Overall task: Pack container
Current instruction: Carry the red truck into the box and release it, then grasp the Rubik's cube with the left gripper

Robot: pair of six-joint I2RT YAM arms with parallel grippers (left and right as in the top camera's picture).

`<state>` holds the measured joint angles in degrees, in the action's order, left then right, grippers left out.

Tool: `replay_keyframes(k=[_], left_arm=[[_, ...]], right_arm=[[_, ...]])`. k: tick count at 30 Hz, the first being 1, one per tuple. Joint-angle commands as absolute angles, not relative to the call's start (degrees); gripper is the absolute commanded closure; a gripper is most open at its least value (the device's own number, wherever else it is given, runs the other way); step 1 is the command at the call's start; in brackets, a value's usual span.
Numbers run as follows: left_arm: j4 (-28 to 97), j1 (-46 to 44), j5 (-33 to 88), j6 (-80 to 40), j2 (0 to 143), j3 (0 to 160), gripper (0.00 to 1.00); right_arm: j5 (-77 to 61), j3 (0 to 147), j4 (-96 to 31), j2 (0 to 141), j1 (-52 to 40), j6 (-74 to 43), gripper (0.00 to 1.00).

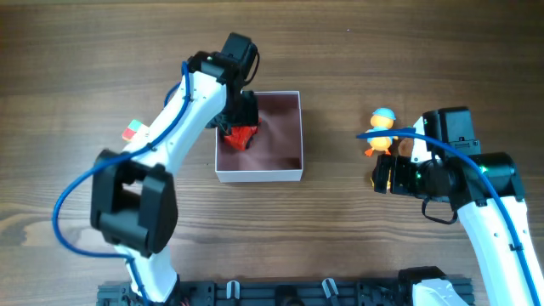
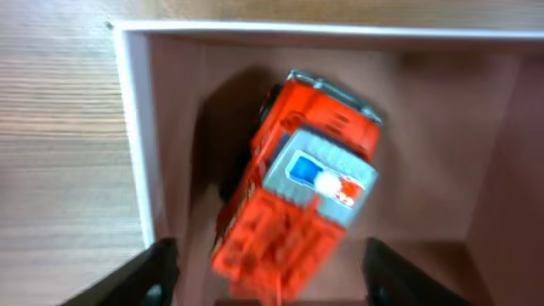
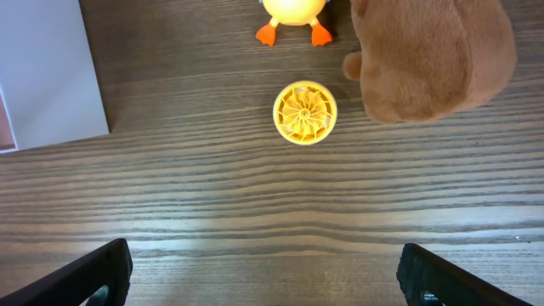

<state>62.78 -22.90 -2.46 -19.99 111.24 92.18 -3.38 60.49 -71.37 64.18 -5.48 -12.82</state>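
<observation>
container (image 1: 263,176) mid-table, red truck (image 2: 297,183) lying tilted inside by one wall; I read it as a drop-in | left gripper (image 2: 276,276) over it, fingers spread wide either side, no contact I can see | right gripper (image 3: 276,276) spread wide, empty, above table by yellow disc (image 3: 304,112), duck (image 1: 382,132), brown plush (image 3: 429,55); probably staged for next pick

A robot lab bench, it seems: left arm (image 1: 170,127) and right arm (image 1: 493,229), white with loose blue cables (image 1: 56,217), rise from a black rail (image 1: 280,293) at a wood-grain table (image 1: 340,238) that holds a toy duck (image 1: 382,127).
</observation>
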Motion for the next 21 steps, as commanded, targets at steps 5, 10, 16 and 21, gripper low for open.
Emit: replay_keyframes(k=[5,10,16,21], left_arm=[[74.3,-13.8,-15.9,-26.6,88.7,99.6,0.0],[78.6,4.5,-6.7,-36.7,89.4,95.0,0.0],[64.1,12.3,0.2,-41.3,93.0,80.9,0.0],[59.1,11.7,0.8,-44.2,101.9,78.8,0.0]], right_arm=[[-2.4,61.5,-71.6,64.4,-5.6,-13.5,0.0],[-2.4,61.5,-71.6,64.4,-5.6,-13.5,0.0],[-2.4,61.5,-71.7,64.4,-5.6,-13.7,0.0],[-2.6,61.5,-71.9,64.4,-5.6,-13.7,0.0]])
